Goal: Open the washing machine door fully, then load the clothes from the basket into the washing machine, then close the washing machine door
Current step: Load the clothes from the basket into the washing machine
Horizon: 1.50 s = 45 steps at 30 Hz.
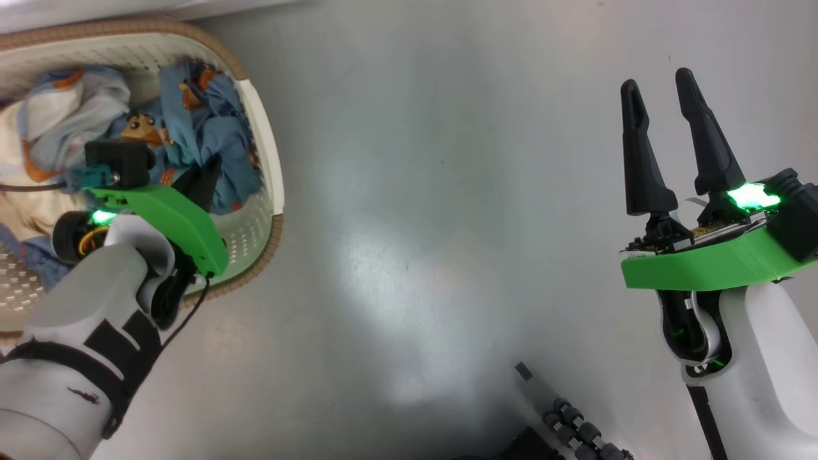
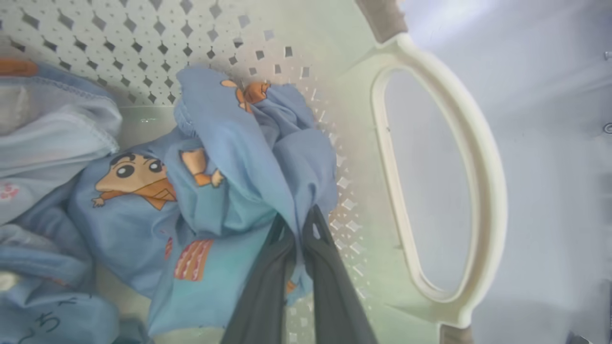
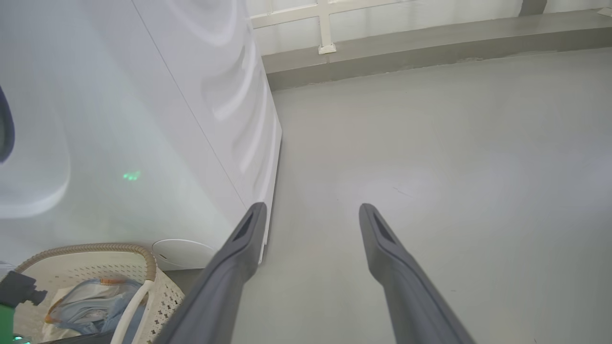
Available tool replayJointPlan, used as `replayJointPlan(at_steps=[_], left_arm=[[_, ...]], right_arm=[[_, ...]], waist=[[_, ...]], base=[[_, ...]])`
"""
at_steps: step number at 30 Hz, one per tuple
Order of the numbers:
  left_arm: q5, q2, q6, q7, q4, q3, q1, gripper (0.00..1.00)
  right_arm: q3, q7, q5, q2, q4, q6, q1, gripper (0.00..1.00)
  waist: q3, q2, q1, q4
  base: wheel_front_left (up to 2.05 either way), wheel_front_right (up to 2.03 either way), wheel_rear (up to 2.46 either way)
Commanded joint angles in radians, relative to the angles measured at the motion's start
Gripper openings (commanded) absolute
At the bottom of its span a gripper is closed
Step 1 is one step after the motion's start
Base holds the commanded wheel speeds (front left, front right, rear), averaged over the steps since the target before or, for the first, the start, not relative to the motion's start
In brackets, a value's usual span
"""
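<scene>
Left gripper is down inside the basket. From my station I read its two dark fingers as pinched tight on a fold of the clothes, with light blue fabric bunched between the tips and draped over them. The pinch sits close to the basket's perforated wall, on the side with the cream loop handle.

All the clothes I can see lie within the basket. The gripped blue piece carries a cartoon boy's face and small orange-brown figures. Paler blue and cream garments are heaped deeper in the basket, away from the handle.

On that handle side, well apart from the basket, my right gripper hangs over the bare grey floor. Its fingers are spread wide with nothing between them.

Through the right wrist camera, the washing machine rises as a white front just behind the basket, and the basket's brown rim sits near its base. A round white cap low on that front is just beside the rim; I cannot tell whether the two touch. Higher above the basket, a dark curved edge shows on the machine's front, cropped too hard for me to say what it is.
</scene>
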Motion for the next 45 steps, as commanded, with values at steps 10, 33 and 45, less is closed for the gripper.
replayJointPlan(at_steps=[10, 33, 45], left_arm=[[-0.051, 0.02, 0.001, -0.063, -0.017, 0.049, 0.082, 0.0], [0.429, -0.02, 0.001, -0.065, -0.304, 0.646, 0.488, 0.0], [0.653, -0.082, 0.001, -0.065, -0.518, 0.848, 0.691, 0.0]], right_arm=[[0.004, -0.008, 0.0, -0.023, 0.026, 0.006, 0.053, 1.0], [-0.009, -0.008, 0.025, -0.082, 0.127, 0.006, 0.197, 1.0], [-0.019, -0.008, 0.036, -0.111, 0.157, 0.006, 0.283, 1.0]], waist=[[-0.14, 0.0, 0.0, 0.052], [-0.508, 0.0, 0.0, 0.153], [-0.67, 0.0, 0.0, 0.213]], base=[[0.0, 0.0, 0.0], [0.0, 0.0, 0.0], [0.0, 0.0, 0.0]])
